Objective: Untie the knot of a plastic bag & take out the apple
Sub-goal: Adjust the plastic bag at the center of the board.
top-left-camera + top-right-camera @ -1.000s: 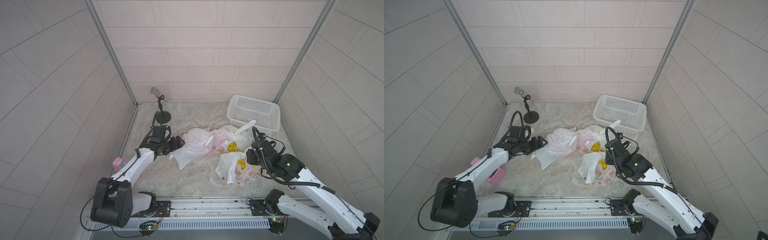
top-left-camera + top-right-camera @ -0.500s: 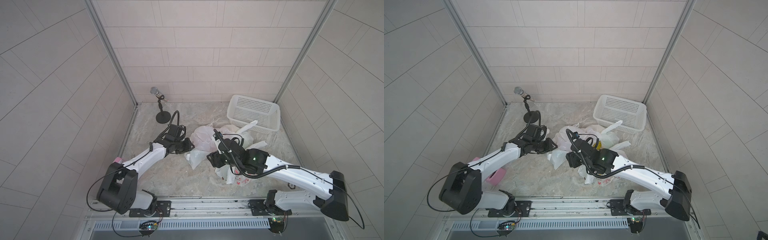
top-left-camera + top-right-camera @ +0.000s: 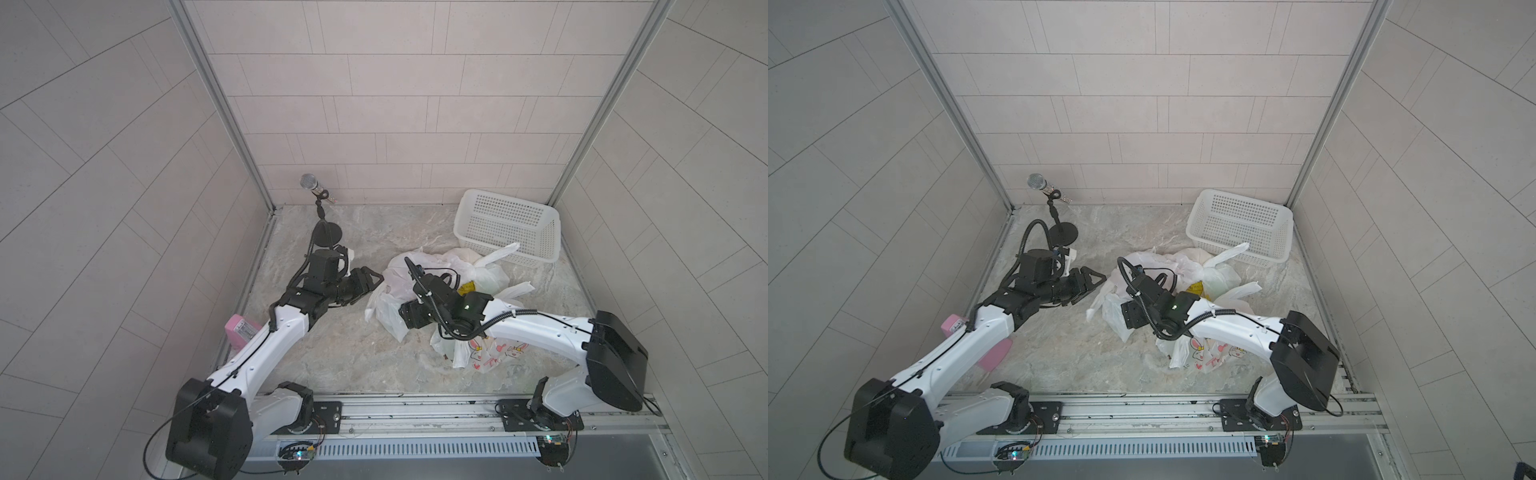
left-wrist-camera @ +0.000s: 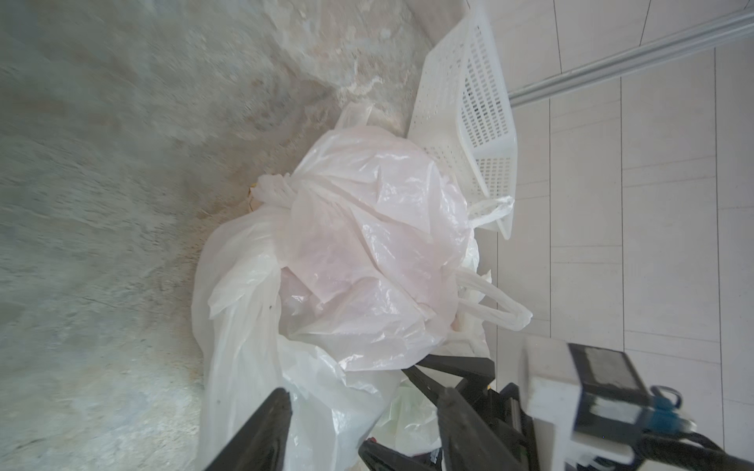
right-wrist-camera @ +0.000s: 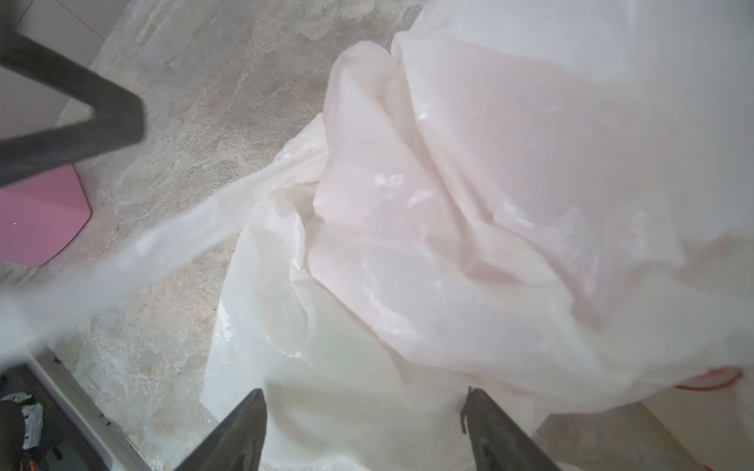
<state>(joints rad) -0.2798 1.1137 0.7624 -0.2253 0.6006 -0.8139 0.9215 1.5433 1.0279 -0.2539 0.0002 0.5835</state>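
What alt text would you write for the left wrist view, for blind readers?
A crumpled pale pink plastic bag lies over a white bag on the stone floor. The left gripper stands open before them; a white basket is behind.

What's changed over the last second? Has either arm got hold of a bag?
The right gripper swung from the right of the bunny-print bag, over it, to the white bag on the left arm's side. The left gripper edged closer. Both are open, nothing held. The basket and microphone stand have not moved.
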